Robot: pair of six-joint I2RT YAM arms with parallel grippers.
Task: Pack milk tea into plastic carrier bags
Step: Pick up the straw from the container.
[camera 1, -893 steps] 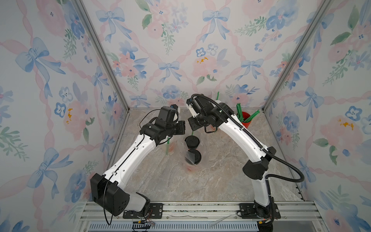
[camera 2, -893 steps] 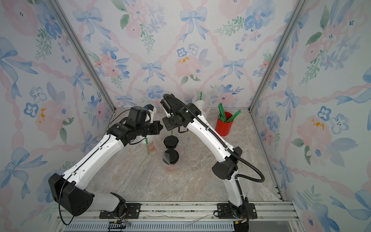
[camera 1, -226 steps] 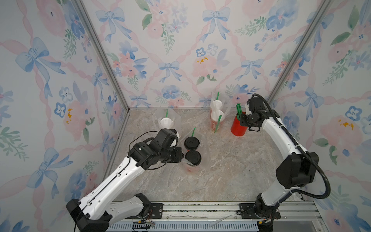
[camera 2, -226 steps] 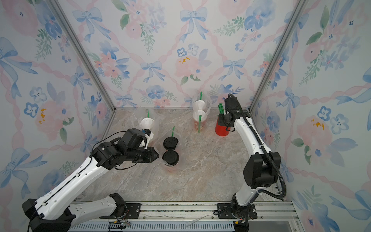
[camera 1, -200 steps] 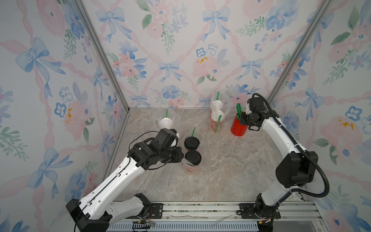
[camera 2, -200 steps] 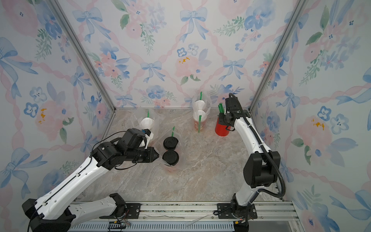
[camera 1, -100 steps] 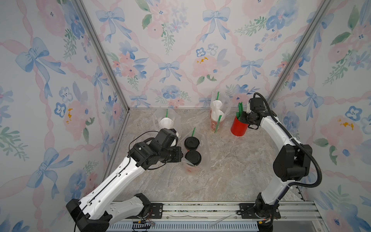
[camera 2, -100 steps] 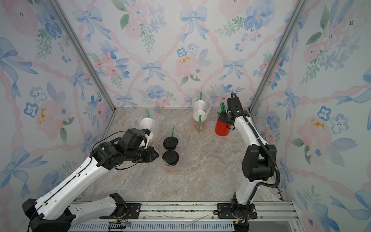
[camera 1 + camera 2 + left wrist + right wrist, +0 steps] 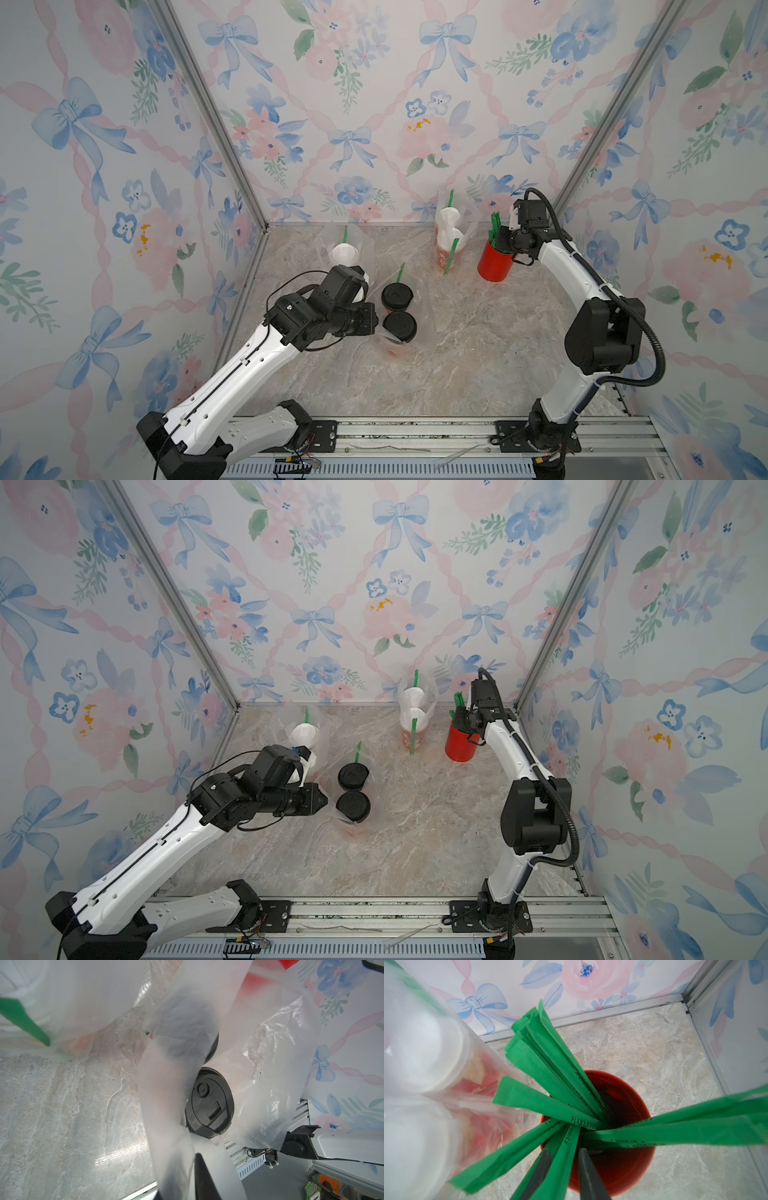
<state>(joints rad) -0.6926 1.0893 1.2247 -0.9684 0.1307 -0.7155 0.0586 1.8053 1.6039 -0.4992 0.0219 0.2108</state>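
Cups [image 9: 399, 326] with black lids, crinkly clear bag [image 9: 270, 1084]

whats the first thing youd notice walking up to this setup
The left gripper pinches a clear carrier bag that wraps two black-lidded cups mid-table. At the back right corner, the right gripper hangs over a red cup bristling with green straws, jaws either side of one.

Four white-lidded cups [image 9: 344, 252], two black-lidded cups [image 9: 397, 296], three clear bags [image 9: 426, 328], one red straw cup [image 9: 493, 264]
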